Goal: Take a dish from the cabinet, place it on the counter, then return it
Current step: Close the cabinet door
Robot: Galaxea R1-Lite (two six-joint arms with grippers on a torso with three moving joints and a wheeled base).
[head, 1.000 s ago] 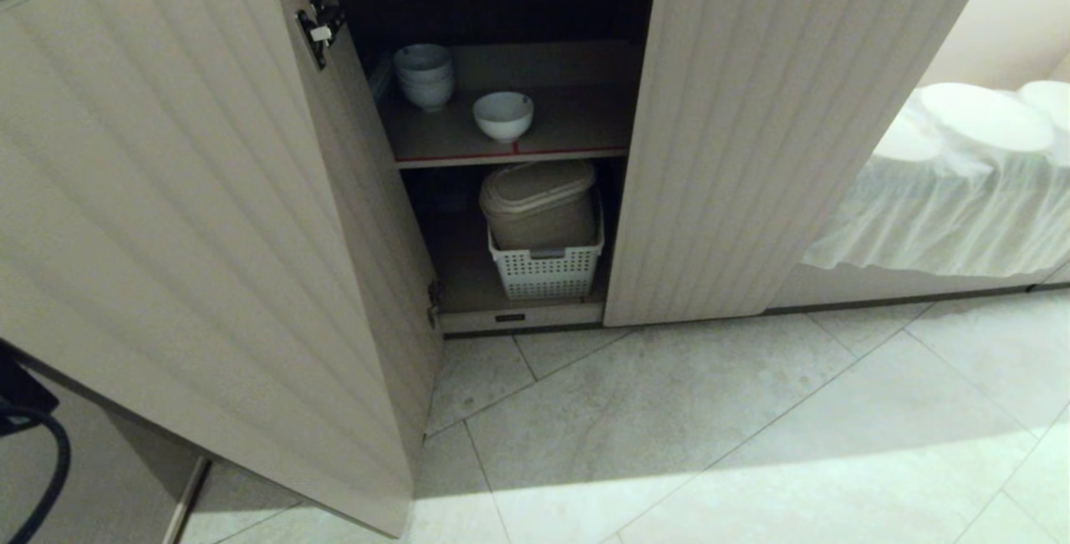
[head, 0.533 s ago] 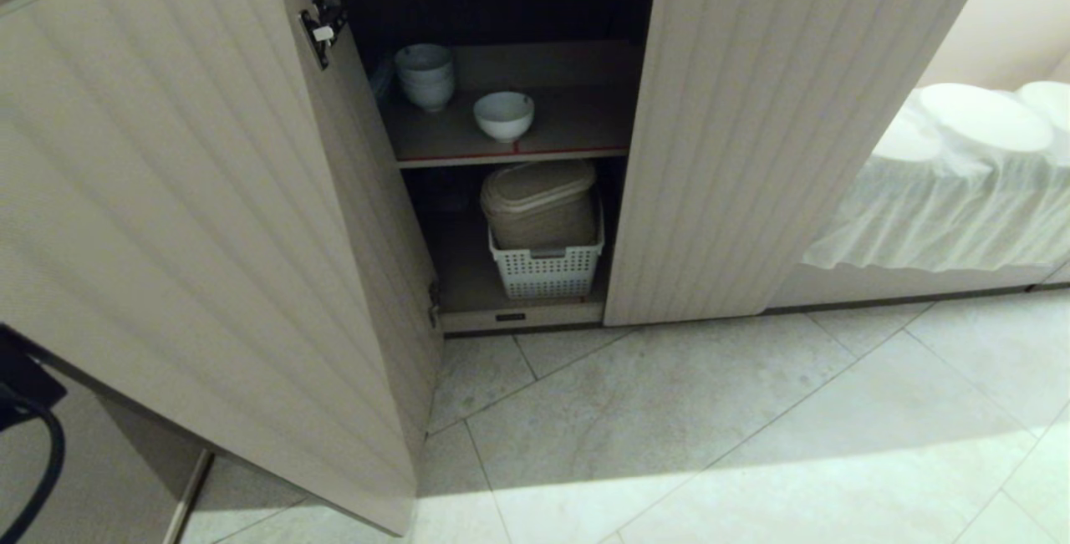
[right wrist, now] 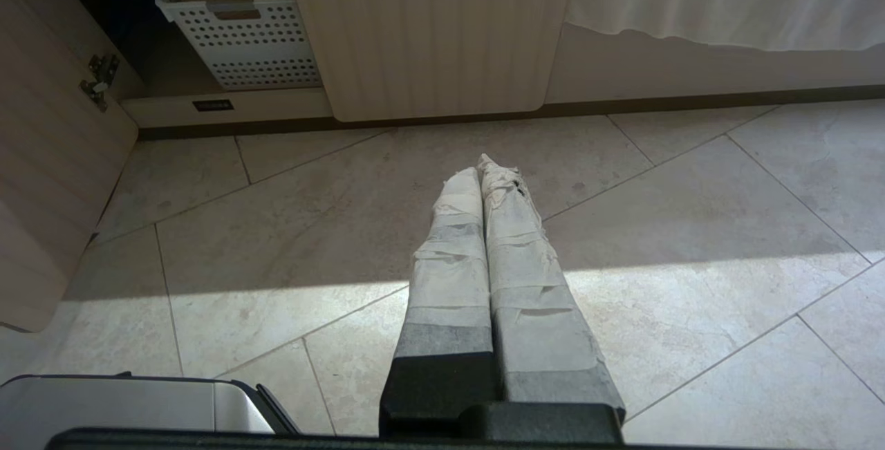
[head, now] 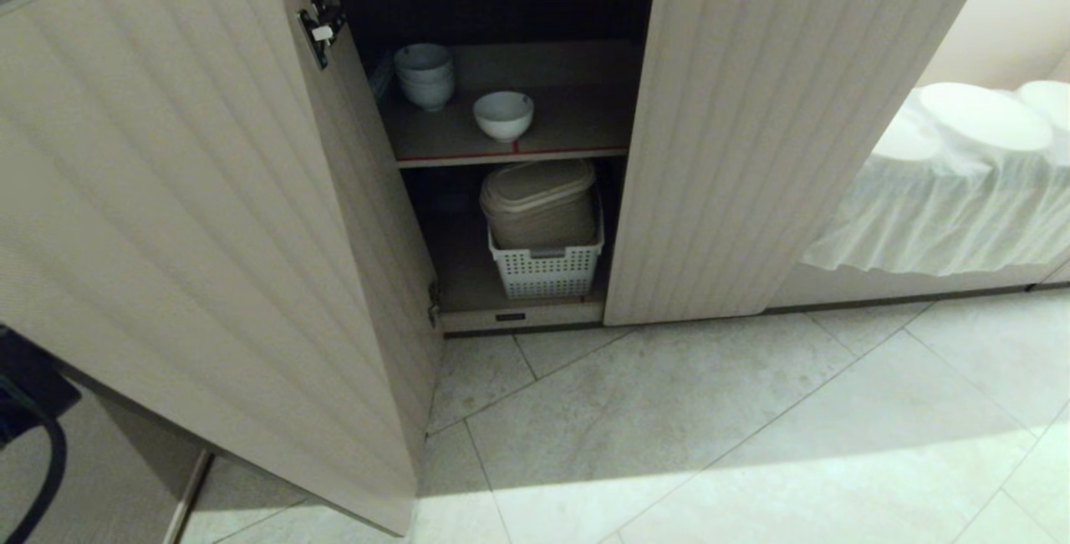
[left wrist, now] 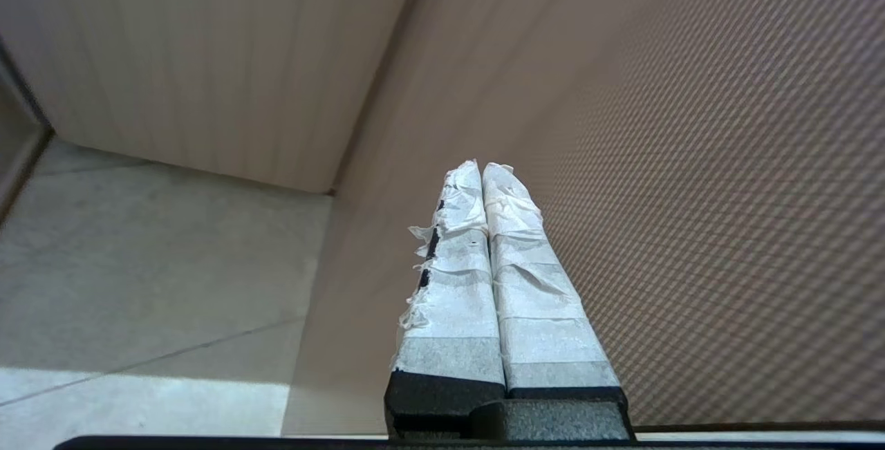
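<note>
Dish (head: 503, 114) beside one bowl stack (head: 425, 75)

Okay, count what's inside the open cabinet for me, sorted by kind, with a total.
White bowl standing alone on the upper shelf: 1
Stack of nested white bowls (number within unclear): 1
White perforated basket below: 1
Beige lidded container in the basket: 1
Total: 4

Floor: large pale grey stone-look tiles (head: 719, 410) laid on the diagonal, thin dark grout lines.
Light: a bright sunlit band (head: 752, 510) across the near tiles; shade closer to the furniture.
Right side: a white gauzy ruffled cloth (head: 936, 210) draped over a low ledge, rounded white shapes under it.
Wall: plain cream surface (head: 1003, 26) behind the cloth.
Base: dark plinth strip (right wrist: 691, 101) along the floor.
</note>
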